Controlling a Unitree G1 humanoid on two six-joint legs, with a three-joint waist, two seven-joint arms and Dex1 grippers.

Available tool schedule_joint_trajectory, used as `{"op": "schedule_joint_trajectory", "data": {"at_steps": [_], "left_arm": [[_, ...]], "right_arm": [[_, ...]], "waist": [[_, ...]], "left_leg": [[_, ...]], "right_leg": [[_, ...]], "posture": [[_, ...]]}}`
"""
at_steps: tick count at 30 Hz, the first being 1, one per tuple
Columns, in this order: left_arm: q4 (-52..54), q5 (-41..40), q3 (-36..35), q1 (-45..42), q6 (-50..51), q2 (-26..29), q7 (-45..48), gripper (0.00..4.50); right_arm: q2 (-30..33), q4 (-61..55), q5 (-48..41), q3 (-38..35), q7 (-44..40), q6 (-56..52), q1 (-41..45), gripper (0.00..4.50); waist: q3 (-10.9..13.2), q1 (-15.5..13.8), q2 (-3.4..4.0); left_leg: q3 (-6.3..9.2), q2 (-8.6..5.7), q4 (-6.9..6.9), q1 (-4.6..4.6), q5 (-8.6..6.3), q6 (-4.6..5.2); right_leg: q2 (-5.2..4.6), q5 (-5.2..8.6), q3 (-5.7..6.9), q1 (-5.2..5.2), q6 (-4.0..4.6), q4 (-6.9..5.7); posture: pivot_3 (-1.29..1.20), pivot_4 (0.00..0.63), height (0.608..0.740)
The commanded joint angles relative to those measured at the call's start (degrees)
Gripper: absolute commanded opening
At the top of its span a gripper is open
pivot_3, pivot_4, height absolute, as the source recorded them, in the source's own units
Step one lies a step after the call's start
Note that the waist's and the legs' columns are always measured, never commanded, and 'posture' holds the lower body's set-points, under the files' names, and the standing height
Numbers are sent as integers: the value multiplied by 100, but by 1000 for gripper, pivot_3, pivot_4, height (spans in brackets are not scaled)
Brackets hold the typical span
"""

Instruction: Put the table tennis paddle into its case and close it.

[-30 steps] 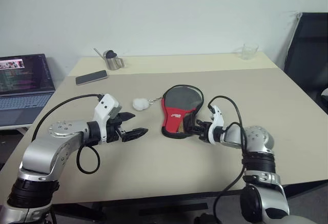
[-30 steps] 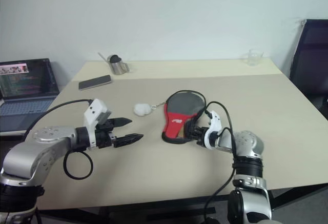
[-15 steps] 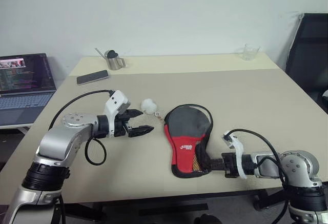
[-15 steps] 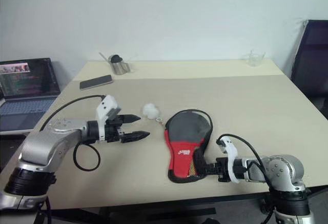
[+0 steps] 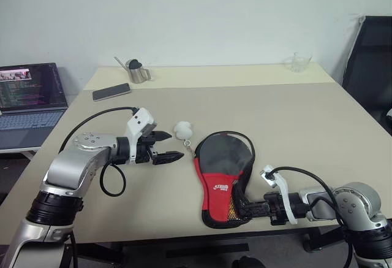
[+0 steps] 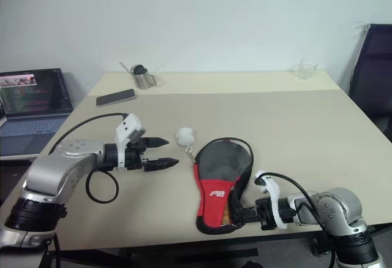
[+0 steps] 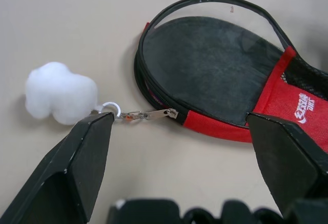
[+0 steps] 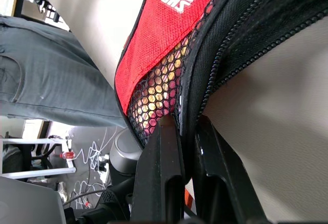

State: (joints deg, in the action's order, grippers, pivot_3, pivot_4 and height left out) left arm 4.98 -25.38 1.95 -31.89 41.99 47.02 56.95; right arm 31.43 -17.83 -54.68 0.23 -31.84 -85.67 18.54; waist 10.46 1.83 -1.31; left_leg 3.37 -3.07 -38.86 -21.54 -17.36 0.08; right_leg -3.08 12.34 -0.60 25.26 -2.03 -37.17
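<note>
Right pincer (image 5: 244, 206) clamped on case (image 5: 222, 176) handle-end edge at counter (image 5: 306, 127) front; left pincer (image 5: 166, 146) wide open, empty, near pom-pom (image 5: 182, 129).

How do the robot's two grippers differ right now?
The left gripper is open and holds nothing; the right gripper is shut on the case. The left hangs beside the pom-pom; the right sits at the case's narrow end by the table edge. Both have black fingers.

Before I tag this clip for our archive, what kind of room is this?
Probably an office or lab: a wide beige table, an open laptop showing code on a side desk, and a black office chair against a plain white wall.
</note>
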Motion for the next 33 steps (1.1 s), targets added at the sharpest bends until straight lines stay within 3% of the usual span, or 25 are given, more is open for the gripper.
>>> {"op": "schedule_joint_trajectory", "data": {"at_steps": [1,13,16,21,24,26,28,29,31,33], "left_arm": [[128,18,-116,-113,-37,86,22,4500],[18,65,-128,-175,-101,48,-19,4500],[9,84,-139,-164,-122,30,-40,4500],[-62,122,-233,-161,-175,-8,-151,4500],[-206,184,-299,-201,-246,-54,-317,4500],[-345,240,-357,-237,-322,-113,-468,4500],[-512,287,-414,-329,-370,-218,-644,4500],[-629,331,-420,-417,-408,-300,-754,4500],[-829,441,-403,-572,-472,-432,-934,4500],[-1052,495,-393,-776,-482,-636,-1086,4500]], "right_arm": [[131,-279,-125,188,-289,24,-101,46],[393,-246,80,303,-512,427,-109,46],[440,-262,49,264,-584,442,-131,819],[796,-353,59,106,-831,566,-120,2544],[1387,-566,30,-108,-1335,854,-228,3616],[2215,-700,231,-311,-2000,1341,-491,4336],[2866,-695,605,-363,-2542,2009,-652,4481],[2894,-620,738,-350,-2535,2250,-391,4481],[2725,-452,871,-290,-2366,2501,167,4481],[1962,-107,1075,-74,-1698,2506,998,4481]], "waist": [[0,-1,0],[0,-8,-1],[0,-8,-1],[0,-14,-1],[0,-34,-1],[0,-47,-1],[0,-58,-3],[-1,-66,-3],[0,-25,-14],[2,6,-20]], "left_leg": [[0,0,0,0,0,0],[1,-1,-2,-3,0,0],[0,-1,-3,-3,0,0],[1,-3,-6,-4,0,0],[1,-6,-8,-5,0,0],[2,-7,-12,-9,0,0],[4,-8,-11,-12,-1,2],[6,-9,-12,-12,-1,3],[1,-4,-13,0,-2,3],[-14,-1,-11,18,-1,3]], "right_leg": [[0,0,0,0,0,0],[-1,-2,1,0,-3,3],[-1,-3,0,0,-4,2],[-1,-4,0,-1,-6,2],[-3,-6,0,-2,-10,4],[-4,-8,3,-2,-13,8],[-4,-8,8,-4,-14,12],[-4,-8,12,-6,-14,14],[-3,-10,14,-15,-17,12],[0,-11,8,-25,-18,10]], "posture": [[0,150,740],[0,150,740],[0,150,740],[0,150,740],[0,150,740],[0,150,740],[0,150,740],[0,150,740],[0,150,740],[0,150,740]]}}
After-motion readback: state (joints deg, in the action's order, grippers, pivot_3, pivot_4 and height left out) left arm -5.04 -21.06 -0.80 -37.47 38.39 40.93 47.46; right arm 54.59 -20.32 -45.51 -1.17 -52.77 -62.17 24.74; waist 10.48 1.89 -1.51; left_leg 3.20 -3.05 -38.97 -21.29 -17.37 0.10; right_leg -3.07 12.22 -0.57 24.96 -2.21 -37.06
